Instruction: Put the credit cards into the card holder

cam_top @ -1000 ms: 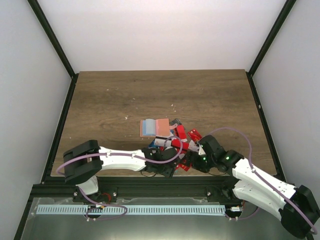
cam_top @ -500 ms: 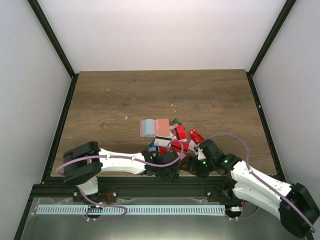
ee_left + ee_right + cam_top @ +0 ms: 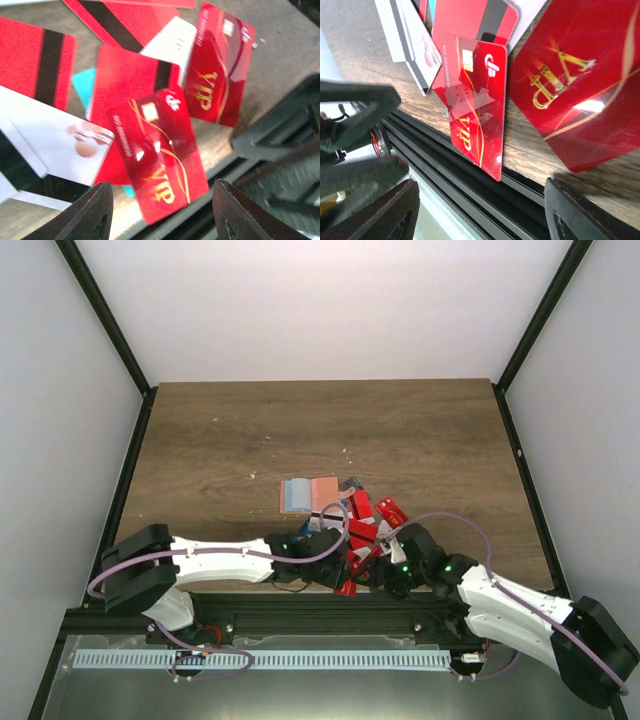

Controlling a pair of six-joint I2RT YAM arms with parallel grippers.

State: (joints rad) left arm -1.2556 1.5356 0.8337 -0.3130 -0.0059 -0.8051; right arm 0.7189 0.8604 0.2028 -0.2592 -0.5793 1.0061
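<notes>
The salmon-brown card holder (image 3: 322, 494) lies open on the table, something blue (image 3: 293, 495) on its left half. The credit cards (image 3: 368, 525), mostly red, lie in a loose pile just in front of it. One red VIP card (image 3: 160, 150) (image 3: 477, 115) (image 3: 348, 585) hangs over the table's near edge. My left gripper (image 3: 335, 568) (image 3: 162, 215) is open, its fingertips either side of that card's overhanging end and apart from it. My right gripper (image 3: 386, 565) (image 3: 485, 215) is open too, facing the same card from the right, nothing in it.
The black frame rail (image 3: 470, 185) runs right under the overhanging card. A second red VIP card (image 3: 575, 85) (image 3: 220, 65) lies flat beside it. White, teal and black-striped cards (image 3: 55, 140) spread to the left. The two grippers sit close together at the table's near edge.
The right gripper has drawn back toward the near edge and both grippers' jaws have narrowed a little. A red card has slid and now overhangs the edge.
</notes>
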